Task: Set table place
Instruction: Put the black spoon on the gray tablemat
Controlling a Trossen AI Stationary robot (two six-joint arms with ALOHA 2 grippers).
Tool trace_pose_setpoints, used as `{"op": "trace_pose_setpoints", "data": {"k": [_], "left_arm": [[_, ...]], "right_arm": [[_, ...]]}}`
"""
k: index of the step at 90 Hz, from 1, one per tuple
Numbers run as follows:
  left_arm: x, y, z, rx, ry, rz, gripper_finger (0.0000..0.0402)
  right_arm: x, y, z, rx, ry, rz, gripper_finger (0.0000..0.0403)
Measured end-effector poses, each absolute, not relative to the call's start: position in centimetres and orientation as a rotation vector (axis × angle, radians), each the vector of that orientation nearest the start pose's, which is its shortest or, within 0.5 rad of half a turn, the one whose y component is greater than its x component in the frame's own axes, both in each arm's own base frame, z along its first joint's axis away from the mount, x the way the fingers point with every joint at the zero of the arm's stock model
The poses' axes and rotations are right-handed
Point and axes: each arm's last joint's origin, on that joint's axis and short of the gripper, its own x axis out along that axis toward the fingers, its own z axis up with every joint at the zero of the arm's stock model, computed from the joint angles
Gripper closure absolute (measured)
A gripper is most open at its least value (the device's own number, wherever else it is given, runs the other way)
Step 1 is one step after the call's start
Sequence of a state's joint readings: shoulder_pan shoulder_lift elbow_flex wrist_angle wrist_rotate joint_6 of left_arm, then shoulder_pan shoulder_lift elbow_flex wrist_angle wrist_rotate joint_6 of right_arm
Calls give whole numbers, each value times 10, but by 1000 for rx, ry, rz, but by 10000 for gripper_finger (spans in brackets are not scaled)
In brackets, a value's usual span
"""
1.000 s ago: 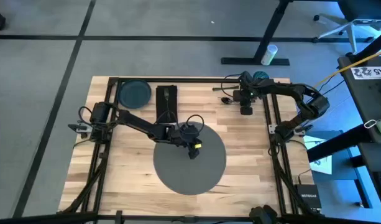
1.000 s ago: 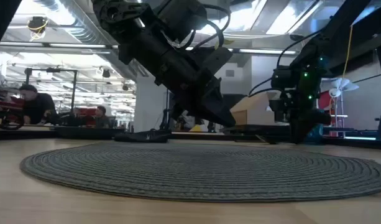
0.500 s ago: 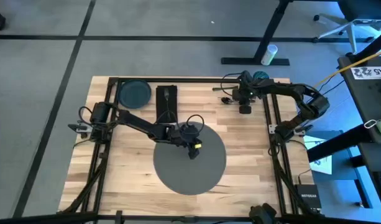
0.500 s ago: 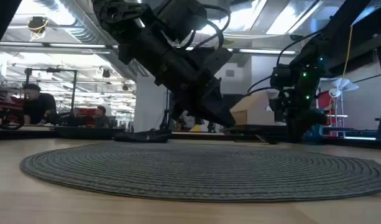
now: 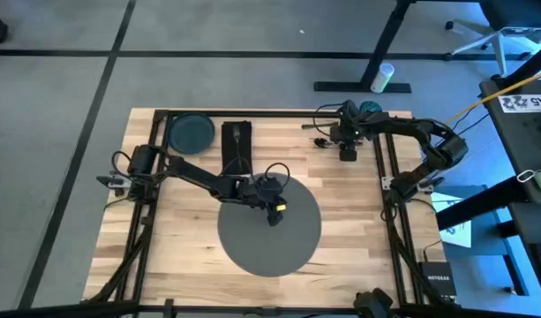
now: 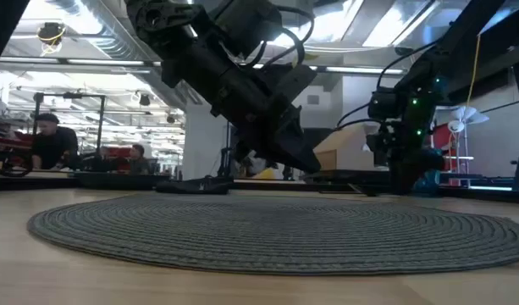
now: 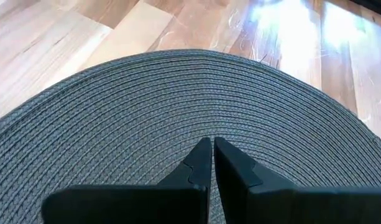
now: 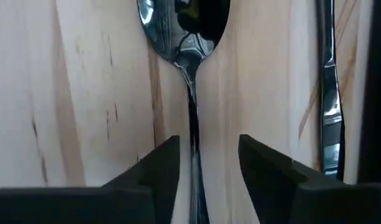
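Pale planks of the table point(image 5: 182, 256) carry the round grey placemat, the place point(image 5: 279, 252), set near the middle. Directly beneath the left gripper point(image 7: 210, 155) lies the mat's weave, its fingers pressed together on nothing. Farther off, the right gripper point(image 8: 207, 158) hangs over a spoon point(image 8: 185, 37), jaws apart, the handle running between them; a second utensil point(image 8: 329, 93) lies just beside. Likely risk: thin steel flat on wood could slip out as the fingers close, or the descent could nudge the neighbouring piece.
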State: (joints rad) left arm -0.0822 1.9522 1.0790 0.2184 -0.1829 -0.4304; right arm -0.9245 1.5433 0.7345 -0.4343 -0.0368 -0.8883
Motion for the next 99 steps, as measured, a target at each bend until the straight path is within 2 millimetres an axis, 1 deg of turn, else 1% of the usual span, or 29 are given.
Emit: {"op": "trace_pose_setpoints", "data": {"k": [12,21,31,46,51,56,63,67,76,87,99], "left_arm": [[397,-28,141,-290,620,222,400],[396,-29,140,-283,629,219,400],[396,-29,140,-255,632,210,401],[396,-26,140,-236,638,210,401],[396,-25,140,-237,637,213,401],[396,-23,140,-238,637,216,401],[397,-22,140,-239,637,220,401],[397,-20,140,-240,637,223,401],[397,-19,140,-237,638,225,401],[396,-18,139,-234,640,240,401],[395,-17,138,-229,647,264,401]], "right_arm": [[156,-205,137,-157,1338,-193,310],[157,-206,131,-146,1351,-183,328],[158,-208,127,-136,1362,-174,335],[158,-207,126,-135,1363,-173,337],[157,-207,126,-133,1365,-172,343],[157,-207,126,-129,1367,-167,357],[157,-206,125,-123,1367,-158,387],[157,-206,125,-124,1371,-160,395],[156,-205,124,-108,1374,-157,394],[156,-204,125,-44,1345,-171,400],[157,-203,134,59,1341,-211,402]]}}
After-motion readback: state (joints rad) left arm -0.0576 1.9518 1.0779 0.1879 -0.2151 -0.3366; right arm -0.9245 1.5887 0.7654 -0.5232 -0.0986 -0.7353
